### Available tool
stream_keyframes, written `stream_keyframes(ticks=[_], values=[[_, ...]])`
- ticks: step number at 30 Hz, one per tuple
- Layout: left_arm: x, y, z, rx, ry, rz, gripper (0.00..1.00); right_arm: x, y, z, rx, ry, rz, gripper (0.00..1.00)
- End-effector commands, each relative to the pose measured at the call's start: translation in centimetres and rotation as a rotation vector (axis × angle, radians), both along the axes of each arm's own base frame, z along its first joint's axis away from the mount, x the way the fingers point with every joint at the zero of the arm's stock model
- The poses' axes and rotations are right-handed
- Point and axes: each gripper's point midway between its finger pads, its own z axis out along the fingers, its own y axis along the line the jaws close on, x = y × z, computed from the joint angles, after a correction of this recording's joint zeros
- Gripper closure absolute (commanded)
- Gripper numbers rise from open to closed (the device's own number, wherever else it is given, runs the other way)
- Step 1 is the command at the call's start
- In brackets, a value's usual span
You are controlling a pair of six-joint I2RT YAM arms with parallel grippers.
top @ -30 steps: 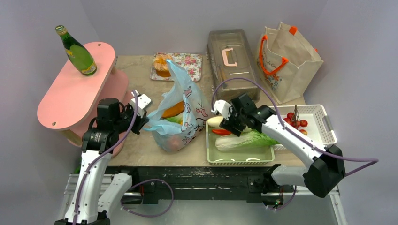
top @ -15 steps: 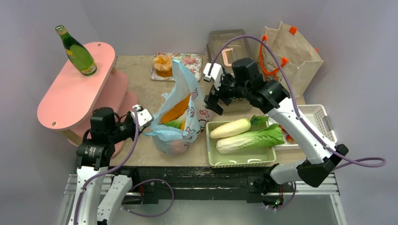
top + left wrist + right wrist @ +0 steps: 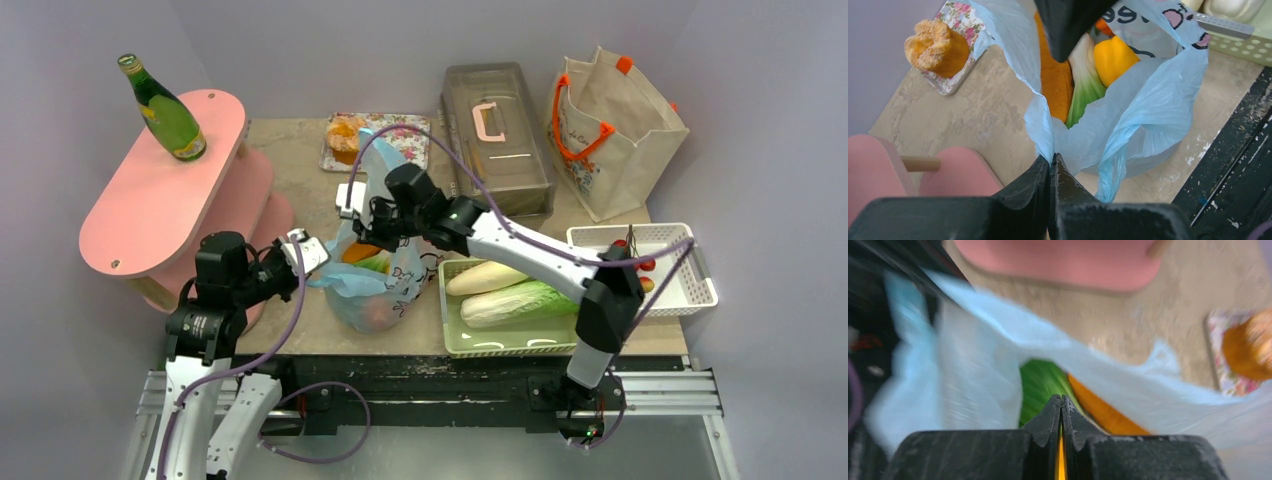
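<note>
Blue bag (image 3: pixel 1148 100) rim pinched in fully closed left hand (image 3: pixel 1050 162). Right hand (image 3: pixel 1061 402), fingers pressed together, nothing seen held, positioned just above bag mouth; orange vegetable (image 3: pixel 1055 85) directly below.

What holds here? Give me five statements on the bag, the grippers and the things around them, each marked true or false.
1. The left gripper is shut on the rim of the blue bag. True.
2. The green bottle stands on the table beside the bag. False: it is on top of the pink shelf.
3. A radish and a cabbage lie in the green tray. True.
4. The right gripper hangs over the white basket. False: it is at the bag's open mouth, fingers together.
5. A pastry sits on the floral tray. True.
</note>
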Motion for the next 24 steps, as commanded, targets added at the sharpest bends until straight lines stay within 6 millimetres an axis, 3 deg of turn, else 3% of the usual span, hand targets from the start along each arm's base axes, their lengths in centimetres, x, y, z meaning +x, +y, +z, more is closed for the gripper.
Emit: stream_keyframes(ticks=[1,5,8,13,16,24], values=[[2.0,1.4,0.9,-0.012,-0.035,0.129,1.00,3.6,-1.9,-6.5,-0.202,-0.140,-0.017,0.97],[1.9,1.9,-0.1,-0.007,-0.012,0.164,1.00,0.4,-7.0,-11.6,-0.332,-0.087,0.107,0.60],[1.4,1.8,-1.3,0.011,0.002,0.142,1.00,-0.6,-9.3,-14.5,-0.422,-0.086,0.122,0.41],[0.3,1.8,-3.0,0.071,0.020,0.080,1.00,1.7,-10.0,-17.5,-0.553,-0.077,0.020,0.12],[-0.1,1.6,-3.5,0.081,0.029,0.050,1.00,3.7,-9.7,-18.8,-0.577,-0.131,-0.038,0.07],[-0.1,1.5,-4.4,0.096,0.047,0.030,1.00,6.6,-7.8,-22.4,-0.685,-0.157,-0.079,0.09]])
